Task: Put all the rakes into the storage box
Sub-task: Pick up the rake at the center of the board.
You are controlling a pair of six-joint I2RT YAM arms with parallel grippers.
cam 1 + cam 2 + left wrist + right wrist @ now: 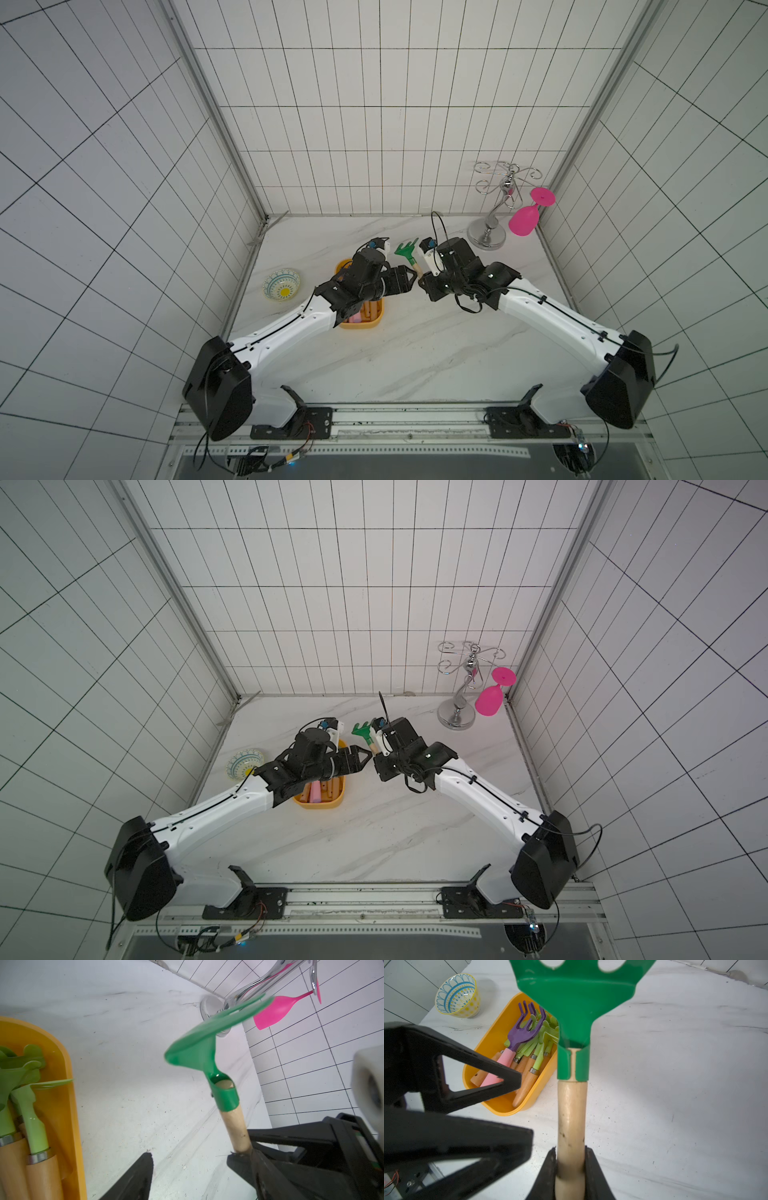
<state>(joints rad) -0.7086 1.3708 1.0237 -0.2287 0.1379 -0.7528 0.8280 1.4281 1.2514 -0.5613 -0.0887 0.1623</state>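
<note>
Rake (572, 1113) handle clamped in the right jaws; left jaws gape empty just beside it

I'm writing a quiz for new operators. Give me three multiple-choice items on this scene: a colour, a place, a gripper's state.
1. In the storage box, the pink-handled rake has a head that is: A) purple B) red C) white.
2. The pink glass is: A) in the storage box B) hanging from the chrome rack C) standing upright.
3. The right gripper is: A) open B) shut on the handle of the green rake C) shut on nothing.
Answers: A, purple tines show in the right wrist view; B, its foot is hooked on the rack; B, the jaws pinch the wooden handle.
</note>
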